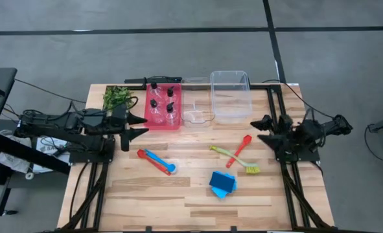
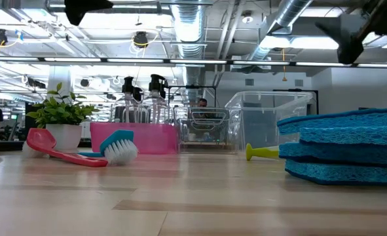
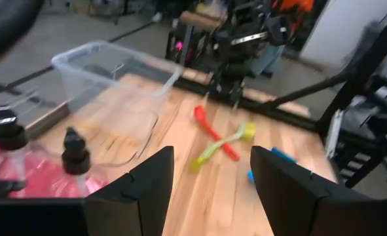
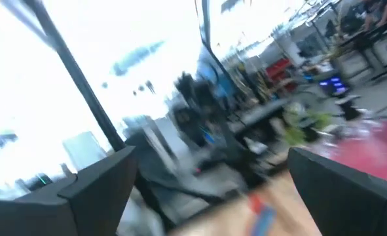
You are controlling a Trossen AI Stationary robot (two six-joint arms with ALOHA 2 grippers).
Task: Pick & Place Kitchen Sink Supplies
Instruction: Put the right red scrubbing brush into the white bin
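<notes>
A: The left gripper (image 1: 139, 125) is held open and empty above the table's left side; the right gripper (image 1: 262, 129) likewise at the right.

B: The red and blue brushes (image 1: 156, 161) lie diagonally, just nearward of the left one.

A: Four bottles (image 1: 162, 103) stand in the red bin (image 1: 147, 120); the clear bin (image 1: 231, 114) holds nothing visible.

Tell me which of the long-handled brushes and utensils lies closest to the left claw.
The blue brush, side by side with the red utensil on the table's left half, just off the open left claw. The yellow-green brush and the red spoon lie towards the right arm.
</notes>
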